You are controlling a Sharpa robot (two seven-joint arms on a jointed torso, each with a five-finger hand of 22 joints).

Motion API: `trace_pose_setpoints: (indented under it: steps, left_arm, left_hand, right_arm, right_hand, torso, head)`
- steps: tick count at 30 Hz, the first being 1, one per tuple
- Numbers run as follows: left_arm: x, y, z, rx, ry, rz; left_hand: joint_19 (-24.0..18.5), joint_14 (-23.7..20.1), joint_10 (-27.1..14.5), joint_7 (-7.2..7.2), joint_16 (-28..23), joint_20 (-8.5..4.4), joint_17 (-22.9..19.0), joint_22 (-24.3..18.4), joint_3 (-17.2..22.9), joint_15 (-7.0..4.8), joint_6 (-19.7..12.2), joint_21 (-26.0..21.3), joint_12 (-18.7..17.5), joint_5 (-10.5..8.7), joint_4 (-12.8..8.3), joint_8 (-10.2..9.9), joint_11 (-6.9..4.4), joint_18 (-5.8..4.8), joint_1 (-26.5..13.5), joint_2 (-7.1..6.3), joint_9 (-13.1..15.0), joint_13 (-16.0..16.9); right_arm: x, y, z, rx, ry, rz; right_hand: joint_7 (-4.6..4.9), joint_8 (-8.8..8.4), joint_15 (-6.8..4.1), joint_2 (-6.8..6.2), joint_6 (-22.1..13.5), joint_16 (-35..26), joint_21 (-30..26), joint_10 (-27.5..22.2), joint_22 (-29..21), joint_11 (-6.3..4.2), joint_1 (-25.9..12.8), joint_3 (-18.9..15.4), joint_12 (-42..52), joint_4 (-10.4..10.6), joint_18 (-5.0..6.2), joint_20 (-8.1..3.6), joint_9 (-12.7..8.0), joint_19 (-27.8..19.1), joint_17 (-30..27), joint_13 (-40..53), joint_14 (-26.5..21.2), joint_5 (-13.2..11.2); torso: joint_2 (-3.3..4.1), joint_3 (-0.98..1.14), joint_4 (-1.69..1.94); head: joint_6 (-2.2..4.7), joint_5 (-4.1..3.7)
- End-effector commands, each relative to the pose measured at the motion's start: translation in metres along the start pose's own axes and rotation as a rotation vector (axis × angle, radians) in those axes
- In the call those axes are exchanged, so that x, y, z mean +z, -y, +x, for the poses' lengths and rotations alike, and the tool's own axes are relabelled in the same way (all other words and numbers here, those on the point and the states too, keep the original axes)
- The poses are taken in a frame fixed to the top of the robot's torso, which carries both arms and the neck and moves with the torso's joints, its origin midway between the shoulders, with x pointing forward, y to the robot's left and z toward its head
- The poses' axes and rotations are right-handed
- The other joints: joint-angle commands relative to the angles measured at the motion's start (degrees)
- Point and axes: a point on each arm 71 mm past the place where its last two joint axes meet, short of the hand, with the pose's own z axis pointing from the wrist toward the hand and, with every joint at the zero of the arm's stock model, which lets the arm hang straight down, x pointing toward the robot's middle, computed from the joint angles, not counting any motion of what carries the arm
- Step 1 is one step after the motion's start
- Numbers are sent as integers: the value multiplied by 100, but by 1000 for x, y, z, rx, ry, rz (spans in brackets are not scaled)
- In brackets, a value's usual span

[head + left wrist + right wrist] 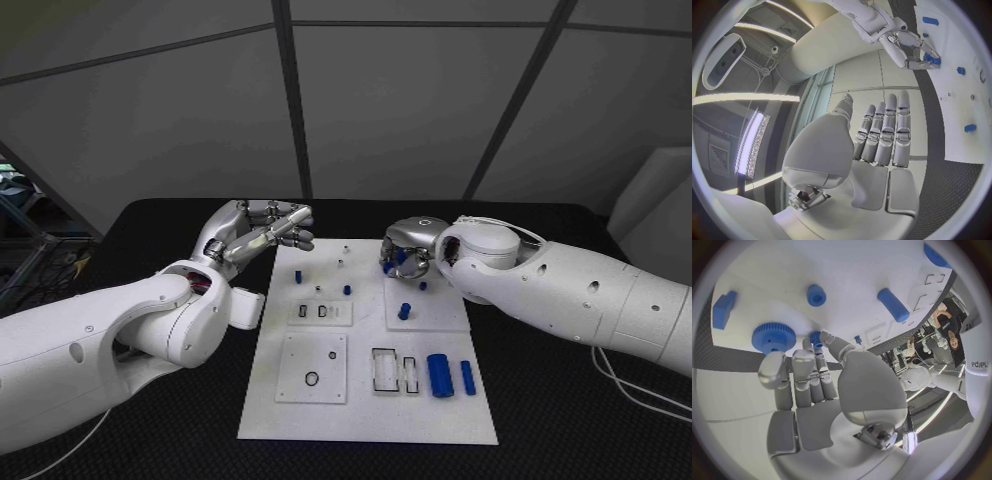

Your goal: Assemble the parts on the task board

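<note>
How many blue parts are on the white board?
7: two small pegs left, two mid-right, two cylinders nearest the robot, one at the right hand's fingers; more may be hidden.

You see grey wall panels [389, 100] split by dark seams behind the black table [577, 400], and long ceiling light strips [754, 135] glowing overhead.

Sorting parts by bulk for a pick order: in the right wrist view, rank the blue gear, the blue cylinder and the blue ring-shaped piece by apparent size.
1. blue gear, though nearest the camera
2. blue cylinder
3. blue ring-shaped piece
</note>
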Motion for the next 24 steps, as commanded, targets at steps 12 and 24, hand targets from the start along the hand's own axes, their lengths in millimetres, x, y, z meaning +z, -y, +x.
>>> trace_pose_setpoints:
  steps: [12,24]
  left_arm:
    - [2,-2,-6,3,0,-1]
    - [4,-3,-6,3,2,-1]
  left_hand:
    - [-46,-85,-5,15,-30,9,23,5,-15,5,40,7,-40,-6,-45,-46,36,-88,29,20,-9,-7]
    - [-88,-118,-66,72,-30,26,68,11,-39,27,-15,16,-85,-6,-72,-107,75,-89,26,12,-25,-19]
  right_arm:
    - [-2,-10,-19,24,215,-9]
    - [22,-21,-24,36,262,-5]
  right_hand:
    - [-10,86,-74,96,185,212,142,219,204,-50,136,243,22,-76,-66,-47,124,106,173,45,101,84]
    - [24,32,-46,3,134,299,189,183,258,-18,53,309,-64,-45,-72,-26,148,94,221,35,78,127]
  torso:
    - [8,-7,7]
    - [42,-13,25]
  head:
    - [57,66]
    - [70,133]
